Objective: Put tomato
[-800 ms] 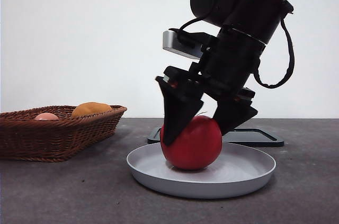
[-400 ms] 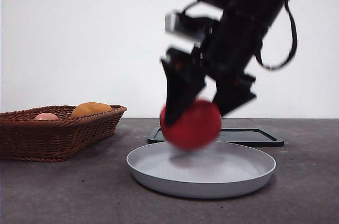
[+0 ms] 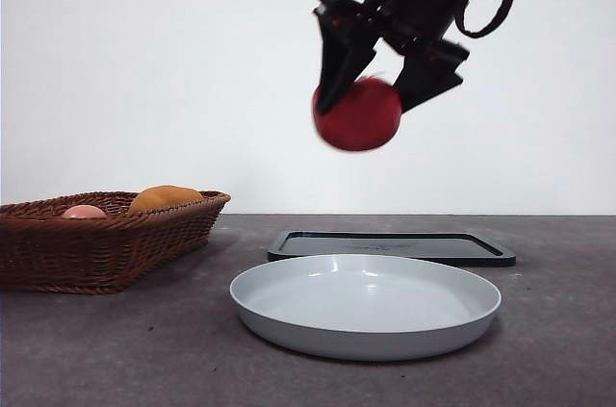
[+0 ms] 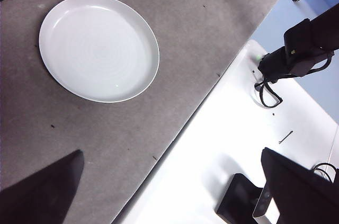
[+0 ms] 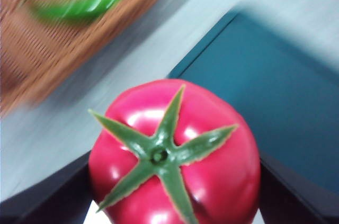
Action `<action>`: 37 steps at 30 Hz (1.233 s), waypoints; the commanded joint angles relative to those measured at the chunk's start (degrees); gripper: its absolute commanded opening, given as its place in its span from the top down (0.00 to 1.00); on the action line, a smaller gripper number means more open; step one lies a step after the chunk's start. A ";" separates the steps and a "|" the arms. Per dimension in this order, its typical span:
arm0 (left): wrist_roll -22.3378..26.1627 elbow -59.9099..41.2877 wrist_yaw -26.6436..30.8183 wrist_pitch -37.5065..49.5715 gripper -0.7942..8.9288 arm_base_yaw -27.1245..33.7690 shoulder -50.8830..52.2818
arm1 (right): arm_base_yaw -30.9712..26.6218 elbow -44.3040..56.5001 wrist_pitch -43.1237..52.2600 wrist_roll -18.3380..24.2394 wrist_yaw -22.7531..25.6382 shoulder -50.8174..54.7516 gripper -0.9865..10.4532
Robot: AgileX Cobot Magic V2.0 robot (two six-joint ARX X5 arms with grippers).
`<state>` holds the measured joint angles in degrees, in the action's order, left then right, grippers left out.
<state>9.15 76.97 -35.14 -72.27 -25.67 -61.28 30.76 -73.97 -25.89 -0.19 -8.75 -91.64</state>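
Observation:
My right gripper (image 3: 385, 89) is shut on the glossy red tomato (image 3: 358, 115) and holds it high in the air, well above the grey plate (image 3: 366, 306). In the right wrist view the tomato (image 5: 175, 155) with its green star stem sits between the two black jaws. My left gripper (image 4: 169, 181) is open and empty, high above the table's near edge, with the plate (image 4: 99, 46) below and ahead of it.
A brown wicker basket (image 3: 106, 234) at the left holds an orange-yellow fruit (image 3: 166, 198) and a pale pink fruit (image 3: 85, 212); the right wrist view also shows something green in it (image 5: 79, 7). A dark flat tray (image 3: 390, 245) lies behind the plate.
The right gripper has lifted the tomato off the grey plate and carried it up, from resting in the plate to high above it. The plate now lies empty.

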 commanded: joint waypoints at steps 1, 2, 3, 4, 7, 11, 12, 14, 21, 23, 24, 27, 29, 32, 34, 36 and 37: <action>0.70 1.29 -0.44 0.28 0.31 -0.28 -0.35 | -2.14 -4.24 0.55 1.16 0.20 -3.85 0.66; 0.70 1.29 -0.46 0.28 0.31 -0.28 -0.35 | -2.99 -5.51 0.59 1.38 0.20 -5.11 0.66; 0.70 1.29 -0.46 0.28 0.31 -0.28 -0.35 | -3.72 -6.69 0.55 1.55 0.17 -6.29 0.66; 0.70 1.29 -0.46 0.28 0.31 -0.28 -0.35 | -4.50 -7.91 0.55 1.79 0.13 -7.63 0.66; 0.70 1.29 -0.46 0.26 0.31 -0.28 -0.35 | -6.16 -11.08 0.52 2.25 -0.02 -11.82 0.66; 0.68 1.29 -0.46 0.26 0.31 -0.28 -0.35 | -7.45 -13.79 0.76 2.62 -0.07 -16.90 0.66; 0.68 1.29 -0.46 0.26 0.31 -0.28 -0.35 | -7.67 -14.16 0.96 2.73 -0.04 -17.97 0.66; 0.68 1.29 -0.46 0.26 0.31 -0.28 -0.35 | -8.00 -14.71 1.49 2.82 -0.07 -20.00 0.66; 0.66 1.29 -0.46 0.22 0.31 -0.28 -0.35 | -8.44 -14.97 3.45 2.82 -0.11 -24.39 0.66; 0.66 1.29 -0.46 0.22 0.31 -0.28 -0.35 | -8.41 -14.95 3.65 2.82 -0.07 -25.22 0.66; 0.66 1.29 -0.46 0.17 0.31 -0.28 -0.35 | -8.41 -14.95 3.69 2.82 -0.02 -25.51 0.66; 0.66 1.29 -0.46 0.15 0.31 -0.28 -0.35 | -8.41 -14.97 3.72 2.82 0.00 -26.23 0.66; 0.66 1.29 -0.46 0.13 0.31 -0.28 -0.35 | -8.41 -14.97 3.76 2.80 -0.02 -26.73 0.66; 0.66 1.29 -0.46 0.04 0.31 -0.28 -0.35 | -8.41 -14.95 3.50 2.80 -0.02 -27.52 0.66; 0.66 1.29 -0.46 0.02 0.31 -0.28 -0.35 | -8.41 -14.95 3.21 2.80 -0.02 -27.80 0.66; 0.66 1.29 -0.46 0.02 0.31 -0.28 -0.35 | -8.41 -14.95 3.10 2.80 -0.02 -27.85 0.66; 0.66 1.29 -0.46 0.04 0.31 -0.28 -0.35 | -8.41 -14.95 3.15 2.80 0.00 -27.85 0.66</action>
<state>9.15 76.97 -35.14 -72.40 -25.67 -61.28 22.06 -87.66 -22.87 2.15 -8.80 -117.80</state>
